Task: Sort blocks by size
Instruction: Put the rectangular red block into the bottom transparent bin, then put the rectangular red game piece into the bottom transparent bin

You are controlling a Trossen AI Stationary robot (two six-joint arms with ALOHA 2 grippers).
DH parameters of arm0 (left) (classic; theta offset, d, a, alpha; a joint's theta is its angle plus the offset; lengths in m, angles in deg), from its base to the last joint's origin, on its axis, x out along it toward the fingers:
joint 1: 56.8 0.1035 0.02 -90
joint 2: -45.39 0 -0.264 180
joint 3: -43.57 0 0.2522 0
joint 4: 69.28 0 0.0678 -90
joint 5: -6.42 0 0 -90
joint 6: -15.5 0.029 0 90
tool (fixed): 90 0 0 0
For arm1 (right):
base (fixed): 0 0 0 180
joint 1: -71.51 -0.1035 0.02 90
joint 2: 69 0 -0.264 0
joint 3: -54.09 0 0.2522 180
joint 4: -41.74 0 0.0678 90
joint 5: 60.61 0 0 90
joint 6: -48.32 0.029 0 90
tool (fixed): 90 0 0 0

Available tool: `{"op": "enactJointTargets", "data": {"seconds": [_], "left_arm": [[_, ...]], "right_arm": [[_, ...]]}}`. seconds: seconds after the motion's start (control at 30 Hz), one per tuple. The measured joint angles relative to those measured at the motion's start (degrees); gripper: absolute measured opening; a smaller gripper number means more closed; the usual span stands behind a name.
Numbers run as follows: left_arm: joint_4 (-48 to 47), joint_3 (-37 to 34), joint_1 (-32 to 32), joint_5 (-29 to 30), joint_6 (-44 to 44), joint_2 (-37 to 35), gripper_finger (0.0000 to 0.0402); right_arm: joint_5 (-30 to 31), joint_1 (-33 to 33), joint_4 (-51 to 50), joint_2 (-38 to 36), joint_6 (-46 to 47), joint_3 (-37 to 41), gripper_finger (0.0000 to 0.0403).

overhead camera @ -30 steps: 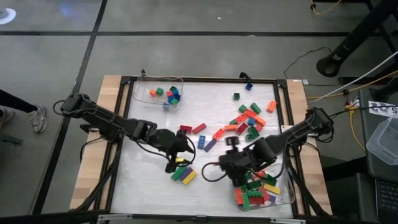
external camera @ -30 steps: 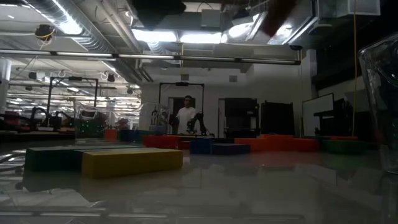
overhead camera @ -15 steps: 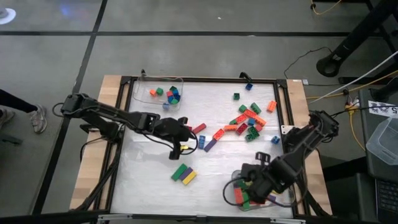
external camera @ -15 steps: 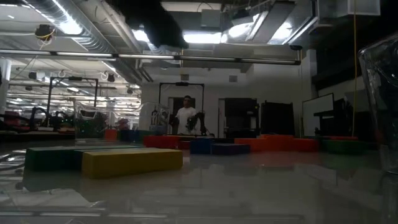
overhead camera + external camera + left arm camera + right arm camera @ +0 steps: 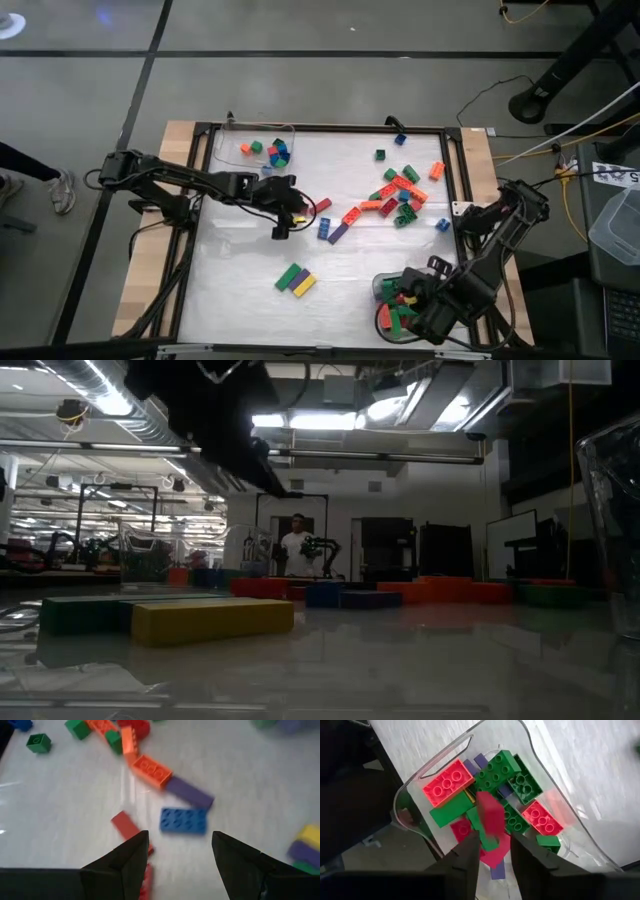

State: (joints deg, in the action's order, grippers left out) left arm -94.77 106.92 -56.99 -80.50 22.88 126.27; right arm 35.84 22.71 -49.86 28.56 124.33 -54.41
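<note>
Over the near-right tray: red block dropping in

Right gripper [image 5: 492, 851] poised above clear tray [image 5: 378, 290] of long blocks, fingers parted only narrowly, red block [image 5: 490, 820] blurred just past the tips, apparently let go and falling onto the pile; grip contact not clear. Placed there probably because this tray collects the longer pieces.

Left gripper [image 5: 180, 852] well above the table [image 5: 240, 280], left of centre, fingers spread wide and empty, red long block [image 5: 126, 826] beside one finger; likely next pick.

Far-left tray [image 5: 220, 150] holding short cubes. Loose blocks [image 5: 400, 190] scattered far right; green-purple-yellow cluster [image 5: 296, 280] near centre, unsorted.
</note>
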Motion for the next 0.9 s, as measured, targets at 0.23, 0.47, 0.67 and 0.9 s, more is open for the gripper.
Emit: {"op": "enactJointTargets", "data": {"seconds": [0.23,0.47,0.67,0.9], "left_arm": [[0.6,-3.9,3.9,0.1,4.7,0.0,0.0208],[1.0,-7.9,7.6,0.1,4.7,0.1,0.0208],[6.6,-11.4,9.5,0.2,5.2,0.1,0.0208],[9.9,-13.9,9.8,-0.1,6.6,0.2,0.0208]], "right_arm": [[2.8,0.1,0.0,0.0,0.5,0.0,0.0162],[4.6,0.1,0.0,0.0,0.3,0.0,0.0190],[4.6,0.1,0.0,0.0,0.2,0.0,0.0193],[7.1,0.1,0.0,0.0,0.1,0.0,0.0193]]}}
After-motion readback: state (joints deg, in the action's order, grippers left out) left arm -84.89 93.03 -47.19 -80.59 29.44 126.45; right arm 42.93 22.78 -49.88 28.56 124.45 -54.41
